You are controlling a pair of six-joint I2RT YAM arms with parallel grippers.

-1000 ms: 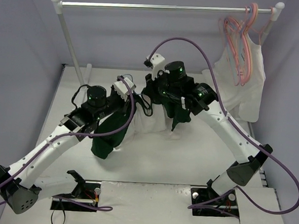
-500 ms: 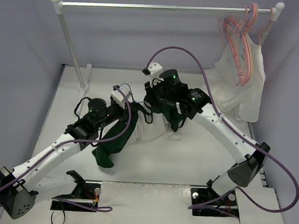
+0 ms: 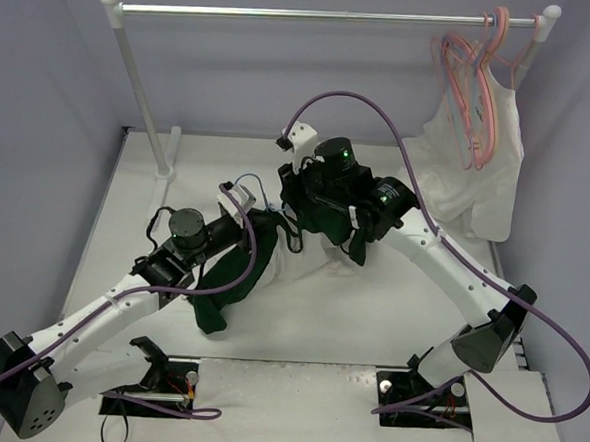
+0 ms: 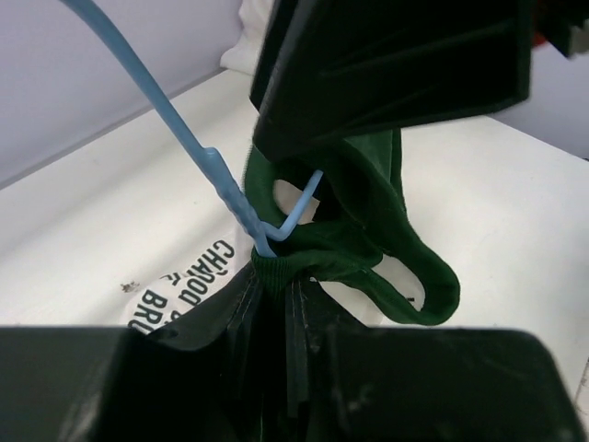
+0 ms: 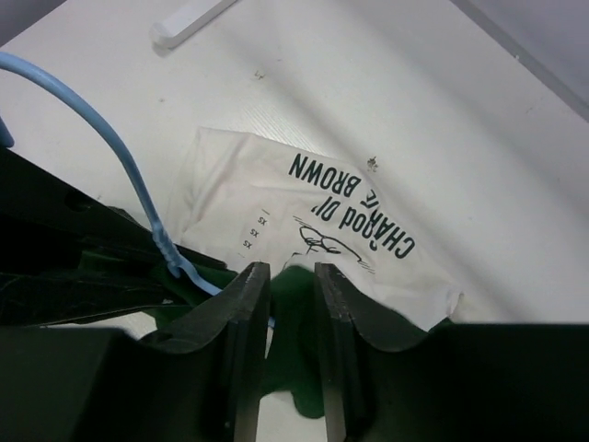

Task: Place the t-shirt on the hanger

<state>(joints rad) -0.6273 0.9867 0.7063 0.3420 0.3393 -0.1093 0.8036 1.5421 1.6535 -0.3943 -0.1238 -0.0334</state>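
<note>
The left gripper (image 4: 276, 311) pinches the bunched green collar of the t-shirt (image 4: 379, 214), where the hanger (image 4: 175, 120) meets it. The right gripper (image 5: 290, 278) has its fingers parted around green fabric.

**Two white arms, black joints, purple cables**

The left arm (image 3: 110, 305) and the right arm (image 3: 450, 269) are clad in white shells, with round black housings (image 3: 183, 221) at the joints. Small green lights (image 3: 345, 155) are seen there. A purple cable (image 3: 383, 99) is looped along each arm. The left gripper (image 4: 276, 318) and right gripper (image 5: 293, 285) are finished in matte black.

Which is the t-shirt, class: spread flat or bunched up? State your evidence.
Bunched up: the t-shirt is crumpled, its green collar gathered around the hanger.
</note>
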